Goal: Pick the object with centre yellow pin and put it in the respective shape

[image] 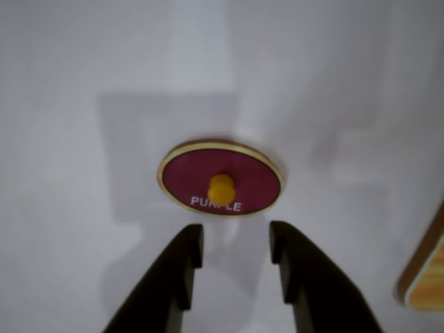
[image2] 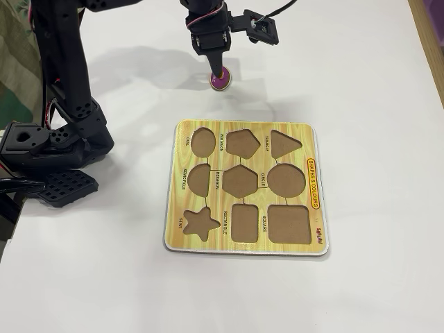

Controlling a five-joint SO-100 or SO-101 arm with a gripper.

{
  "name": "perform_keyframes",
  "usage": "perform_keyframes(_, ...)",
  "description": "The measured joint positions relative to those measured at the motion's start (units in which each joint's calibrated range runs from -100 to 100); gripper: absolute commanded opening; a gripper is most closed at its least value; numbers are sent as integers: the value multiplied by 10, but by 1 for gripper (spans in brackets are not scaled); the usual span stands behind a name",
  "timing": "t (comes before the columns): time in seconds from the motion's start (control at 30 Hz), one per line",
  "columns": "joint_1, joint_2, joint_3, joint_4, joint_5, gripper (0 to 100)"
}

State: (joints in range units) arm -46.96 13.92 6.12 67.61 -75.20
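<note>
In the wrist view, the hand (image: 236, 244) hung spread apart and empty, just short of the purple oval piece (image: 220, 178) lying flat on the white tabletop (image: 83, 69). In the fixed view, the piece (image2: 220, 81) lay beyond the puzzle board (image2: 244, 187), apart from its oval recess (image2: 202, 141).

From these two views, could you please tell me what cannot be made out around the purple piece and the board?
- Purple oval piece with yellow knob: partly covered by the gripper in the fixed view.
- Yellow wood-grain puzzle board: cut off by the wrist view's right edge.
- Oval recess: label too small to read.
</note>
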Motion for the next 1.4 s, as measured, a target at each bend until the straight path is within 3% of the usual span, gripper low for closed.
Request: perform_keyframes(1.4,-24,35,0,-3,0,12)
